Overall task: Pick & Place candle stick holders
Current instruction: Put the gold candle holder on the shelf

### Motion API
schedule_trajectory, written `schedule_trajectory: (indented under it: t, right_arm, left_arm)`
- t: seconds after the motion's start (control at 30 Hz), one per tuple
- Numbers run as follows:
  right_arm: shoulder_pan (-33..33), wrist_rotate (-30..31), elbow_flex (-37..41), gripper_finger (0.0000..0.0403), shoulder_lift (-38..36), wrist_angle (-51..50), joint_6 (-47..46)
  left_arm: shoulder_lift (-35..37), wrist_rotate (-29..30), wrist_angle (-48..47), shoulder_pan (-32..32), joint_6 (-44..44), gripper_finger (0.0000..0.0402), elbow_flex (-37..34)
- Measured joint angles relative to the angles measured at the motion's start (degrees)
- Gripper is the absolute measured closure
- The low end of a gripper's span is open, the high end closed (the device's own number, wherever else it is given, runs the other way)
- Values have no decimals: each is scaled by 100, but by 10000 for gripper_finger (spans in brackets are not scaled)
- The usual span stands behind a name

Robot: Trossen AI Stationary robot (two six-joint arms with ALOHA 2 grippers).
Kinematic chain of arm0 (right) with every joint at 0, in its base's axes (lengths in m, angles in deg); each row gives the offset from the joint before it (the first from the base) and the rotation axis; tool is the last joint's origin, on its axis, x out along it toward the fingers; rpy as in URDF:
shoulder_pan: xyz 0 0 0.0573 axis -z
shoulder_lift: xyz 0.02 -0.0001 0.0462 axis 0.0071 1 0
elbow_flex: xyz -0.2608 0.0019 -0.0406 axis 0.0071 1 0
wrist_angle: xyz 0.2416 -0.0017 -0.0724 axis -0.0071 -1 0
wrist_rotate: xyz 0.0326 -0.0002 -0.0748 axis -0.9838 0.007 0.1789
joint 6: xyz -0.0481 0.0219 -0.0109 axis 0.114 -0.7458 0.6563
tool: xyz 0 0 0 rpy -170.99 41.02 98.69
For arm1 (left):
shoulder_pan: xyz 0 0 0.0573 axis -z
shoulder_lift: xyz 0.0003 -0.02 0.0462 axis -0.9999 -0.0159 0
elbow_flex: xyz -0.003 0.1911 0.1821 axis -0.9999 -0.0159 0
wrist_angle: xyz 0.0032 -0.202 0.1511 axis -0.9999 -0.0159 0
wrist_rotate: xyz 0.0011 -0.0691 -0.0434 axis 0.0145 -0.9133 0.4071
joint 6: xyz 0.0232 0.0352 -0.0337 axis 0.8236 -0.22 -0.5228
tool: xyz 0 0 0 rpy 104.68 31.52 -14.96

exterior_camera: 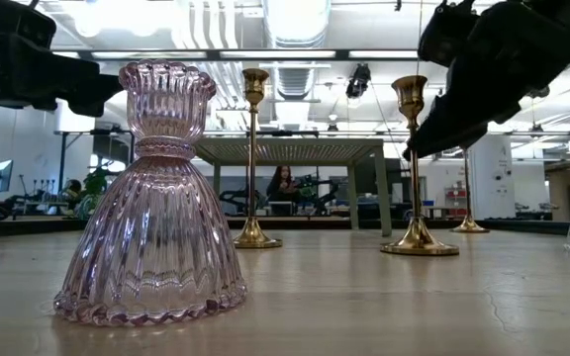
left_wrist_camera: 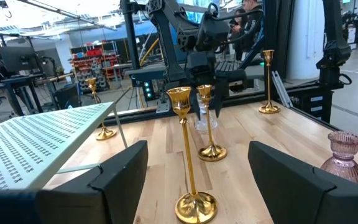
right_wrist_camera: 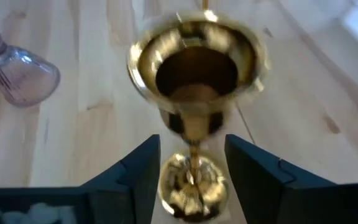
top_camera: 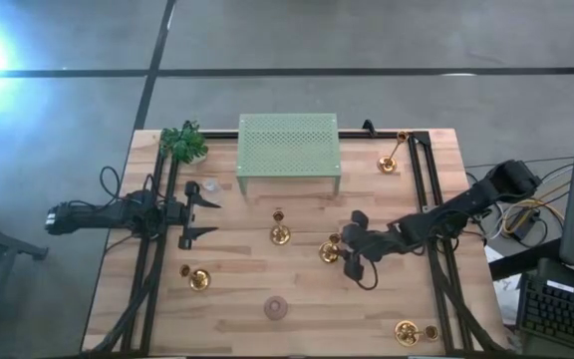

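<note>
High view: right gripper (top_camera: 350,246) is sitting mid-table, right of centre, fingers spread, with a brass candlestick (top_camera: 330,249) just beside its tips; can't tell from here if they're touching. Another brass candlestick (top_camera: 280,233) is standing at table centre, in front of the green perforated riser (top_camera: 288,152). More brass ones are sitting at far right (top_camera: 390,160), near left (top_camera: 197,278) and near right (top_camera: 409,331). Pink glass holder (top_camera: 276,308) is standing at the near edge, centre. Left gripper (top_camera: 210,216) is waiting at the left side, fingers wide apart, holding nothing, beside the small green plant (top_camera: 184,143). Low view: pink glass holder (exterior_camera: 156,203) is filling the foreground, upright; two brass candlesticks are standing upright behind it (exterior_camera: 254,158) (exterior_camera: 416,168), with the right arm (exterior_camera: 493,64) hanging over the one nearer it. Left wrist view: the left fingers (left_wrist_camera: 120,174) are framing the centre candlestick (left_wrist_camera: 188,158) well apart from it; the second candlestick (left_wrist_camera: 209,121) is standing farther off under the right arm. Right wrist view: the right fingers (right_wrist_camera: 143,171) are straddling the candlestick stem (right_wrist_camera: 194,134), a gap showing on each side, not clamped; the cup is looking blurred.
</note>
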Motion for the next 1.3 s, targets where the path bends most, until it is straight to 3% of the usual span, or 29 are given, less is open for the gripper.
schedule_trajectory:
  t: [0.2,0.47,0.9,1.3]
  right_arm:
    - [89,-2,0,280,-15,88,25]
    - [93,-33,0,383,-26,102,51]
    - [93,-42,-219,390,-78,29,333]
    - [430,-91,-1409,391,-846,-1752,1135]
  left_arm:
    - [-17,-2,0,0,0,119,0]
    - [-24,0,-2,0,0,119,0]
    - [-24,0,-2,2,0,119,0]
    - [-24,0,0,2,0,119,0]
